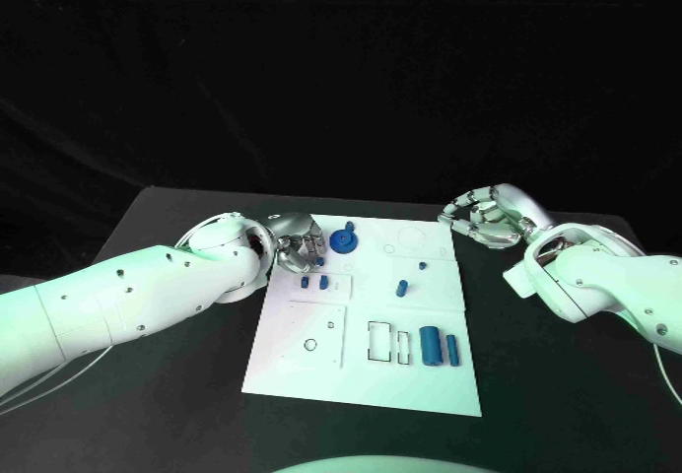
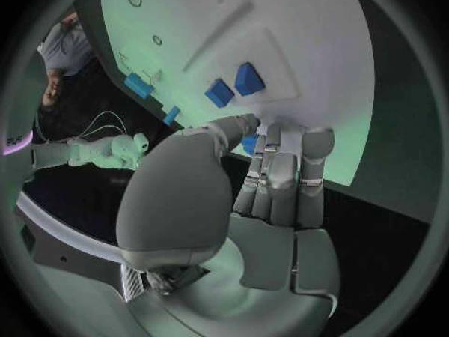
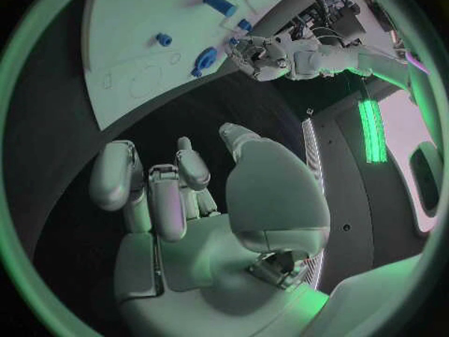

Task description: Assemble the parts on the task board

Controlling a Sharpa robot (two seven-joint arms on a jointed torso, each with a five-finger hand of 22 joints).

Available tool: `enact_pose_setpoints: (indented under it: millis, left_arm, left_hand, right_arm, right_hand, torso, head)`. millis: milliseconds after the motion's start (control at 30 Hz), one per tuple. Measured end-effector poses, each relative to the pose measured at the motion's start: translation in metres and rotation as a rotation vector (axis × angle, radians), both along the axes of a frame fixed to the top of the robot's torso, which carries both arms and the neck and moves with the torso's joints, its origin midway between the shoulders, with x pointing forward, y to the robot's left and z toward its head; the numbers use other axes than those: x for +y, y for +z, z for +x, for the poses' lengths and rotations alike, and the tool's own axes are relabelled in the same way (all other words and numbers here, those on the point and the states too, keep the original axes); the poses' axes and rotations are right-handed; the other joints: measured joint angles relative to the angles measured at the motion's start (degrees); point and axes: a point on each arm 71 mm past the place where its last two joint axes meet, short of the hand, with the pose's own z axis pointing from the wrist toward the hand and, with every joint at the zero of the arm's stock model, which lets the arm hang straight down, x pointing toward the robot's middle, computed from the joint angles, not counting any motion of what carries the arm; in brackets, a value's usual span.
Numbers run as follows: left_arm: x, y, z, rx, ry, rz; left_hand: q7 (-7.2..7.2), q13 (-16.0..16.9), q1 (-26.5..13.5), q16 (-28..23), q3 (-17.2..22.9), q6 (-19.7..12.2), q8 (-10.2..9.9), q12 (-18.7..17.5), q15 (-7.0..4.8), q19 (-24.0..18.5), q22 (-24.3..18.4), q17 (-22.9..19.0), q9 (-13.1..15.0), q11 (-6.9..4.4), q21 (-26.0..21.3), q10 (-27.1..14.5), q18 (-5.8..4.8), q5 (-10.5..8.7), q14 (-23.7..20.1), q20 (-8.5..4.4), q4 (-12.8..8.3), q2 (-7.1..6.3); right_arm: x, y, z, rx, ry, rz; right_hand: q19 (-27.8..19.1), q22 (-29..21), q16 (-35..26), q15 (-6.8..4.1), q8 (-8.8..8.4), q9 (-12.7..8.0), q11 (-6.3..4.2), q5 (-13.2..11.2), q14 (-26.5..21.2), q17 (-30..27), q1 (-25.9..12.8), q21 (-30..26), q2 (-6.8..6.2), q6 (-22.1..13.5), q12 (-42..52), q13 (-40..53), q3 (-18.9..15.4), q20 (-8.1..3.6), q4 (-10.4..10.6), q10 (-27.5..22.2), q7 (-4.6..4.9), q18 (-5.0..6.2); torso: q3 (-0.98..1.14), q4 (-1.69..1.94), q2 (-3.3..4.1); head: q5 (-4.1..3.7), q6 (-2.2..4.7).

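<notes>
Nearest the camera, two blue bars [image 1: 443, 349] lie flat on the task board [image 1: 356, 379], well apart from both hands. At the board's far left edge the left hand [image 1: 295, 244] hovers with fingers together, a small blue part [image 2: 249, 144] just below their tips, two blue blocks [image 2: 234, 87] just beyond and a blue gear-shaped part [image 1: 344, 238] just beside. Off the board's far right corner, the right hand [image 1: 488, 217] hovers over the black table [image 1: 170, 394], fingers curled loosely apart, holding nothing.

Both arms reach in, hands near the far part of the table

The left hand [image 1: 295, 248] hovers at the task board's [image 1: 299, 357] left edge, fingers curled down toward it. The right hand [image 1: 488, 217] hangs beside the board's far right corner, fingers curled, holding nothing.
</notes>
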Motion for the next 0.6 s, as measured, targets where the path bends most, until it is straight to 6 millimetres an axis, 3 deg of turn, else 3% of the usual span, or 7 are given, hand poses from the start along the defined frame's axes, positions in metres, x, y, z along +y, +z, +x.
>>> enact_pose_setpoints:
  millis: [200,300,333,367,433,467,600]
  left_arm:
    - [0.002,0.0,-0.001,-0.002,0.006,0.0]
    - [0.004,-0.001,-0.001,-0.001,0.009,0.001]
    - [0.005,-0.001,-0.002,0.0,0.011,0.001]
    - [0.006,-0.002,-0.002,0.001,0.013,0.001]
    - [0.01,-0.003,-0.002,0.009,0.023,-0.007]
    - [0.013,-0.003,-0.002,0.016,0.03,-0.015]
    - [0.024,-0.004,-0.002,0.057,0.07,-0.076]
  left_hand:
    - [0.05,-0.04,-0.02,-0.23,0.0,-0.05,0.0,-0.21,0.22,-0.37,-0.59,-0.65,-0.07,0.03,-0.31,-0.03,0.0,0.0,-0.23,-0.04,0.0,0.02]
    - [0.2,-0.06,-0.02,-0.53,-0.15,-0.2,0.0,-0.41,0.09,-0.9,-1.22,-1.26,-0.14,0.25,-0.77,-0.25,0.0,0.0,-0.52,0.03,-0.15,0.02]
    - [0.2,-0.05,-0.02,-0.66,-0.15,-0.21,0.0,-0.4,0.31,-1.1,-1.56,-1.64,-0.14,0.25,-0.95,-0.25,0.0,0.0,-0.75,0.07,-0.16,0.02]
    - [0.2,-0.05,-0.02,-1.0,-0.17,-0.2,0.0,-0.69,0.37,-1.63,-2.18,-2.47,-0.16,0.44,-1.42,-0.49,0.0,0.0,-1.28,0.09,-0.14,0.02]
    - [0.2,-0.1,-0.02,-1.57,-0.33,-0.21,0.0,-1.03,0.5,-2.47,-3.52,-4.13,-0.2,0.53,-2.34,-0.96,0.0,0.0,-2.17,0.21,0.02,0.02]
    - [0.26,-0.12,-0.02,-2.01,-0.33,-0.15,0.0,-1.05,0.59,-3.16,-4.42,-5.37,-0.2,0.58,-2.95,-1.02,0.0,0.0,-2.75,0.26,0.02,0.02]
    - [0.63,-0.12,-0.2,-2.73,-0.61,0.23,0.0,-1.06,0.7,-4.18,-6.29,-7.98,-0.25,0.84,-4.13,-1.27,0.0,0.0,-3.8,0.24,0.3,-0.15]
  right_arm:
    - [-0.001,0.0,0.0,0.002,-0.003,-0.001]
    - [-0.002,-0.001,0.001,0.006,-0.004,-0.004]
    - [-0.002,-0.001,0.001,0.007,-0.005,-0.005]
    - [-0.003,-0.001,0.001,0.009,-0.005,-0.007]
    - [-0.003,-0.002,0.001,0.016,-0.003,-0.012]
    - [-0.004,-0.003,0.002,0.02,-0.001,-0.015]
    - [-0.004,-0.005,0.002,0.032,0.011,-0.031]
  right_hand:
    - [0.0,-0.14,-0.13,0.0,0.0,0.0,0.08,0.0,0.0,0.0,0.01,-0.45,0.01,0.0,-0.52,-0.65,-0.14,0.0,-0.14,-0.78,0.0,0.0]
    - [-1.4,-1.59,-1.38,-0.14,0.28,-0.09,0.1,0.0,0.14,-1.45,1.07,-2.69,0.83,-0.01,-6.16,-6.84,-0.38,0.08,-0.38,-5.92,-0.01,0.9]
    - [-2.45,-2.85,-2.45,-0.22,0.33,-0.09,0.09,-0.23,0.22,-3.07,2.36,-4.5,0.94,-0.02,-11.04,-12.13,-0.44,0.03,-0.48,-9.84,-0.01,1.17]
    - [-3.22,-3.93,-3.42,-0.22,0.61,-0.14,0.01,-0.8,0.22,-4.5,3.73,-6.12,1.03,-0.12,-15.44,-16.61,-0.26,-0.09,-0.81,-12.68,-0.11,1.81]
    - [-4.63,-5.91,-5.57,-0.58,0.76,-0.18,-0.06,-2.21,-0.14,-7.67,6.16,-9.07,1.0,-0.42,-20.68,-21.08,0.66,-0.13,-1.73,-14.62,-0.2,2.02]
    - [-5.29,-7.01,-7.1,-0.73,0.85,-0.36,-0.02,-3.19,-0.34,-9.7,7.71,-10.77,0.61,-0.41,-24.71,-24.34,1.43,-0.15,-2.45,-14.85,-0.2,2.67]
    - [-5.38,-7.73,-8.65,-0.63,0.82,-1.11,0.52,-5.03,-0.44,-11.39,10.6,-12.09,-1.11,1.25,-36.13,-33.92,5.13,-0.25,-3.75,-16.17,-0.32,2.69]
  torso:
    - [-0.04,0.02,-0.01]
    - [-0.04,0.03,-0.01]
    - [-0.05,0.03,-0.02]
    - [-0.06,0.03,-0.02]
    - [-0.07,0.01,-0.03]
    - [-0.07,-0.01,-0.03]
    - [-0.06,-0.03,-0.09]
  head:
    - [0.0,0.0]
    - [0.0,0.06]
    - [-0.03,0.08]
    - [-0.04,0.1]
    - [-0.12,0.13]
    - [-0.16,0.14]
    - [-0.43,0.19]
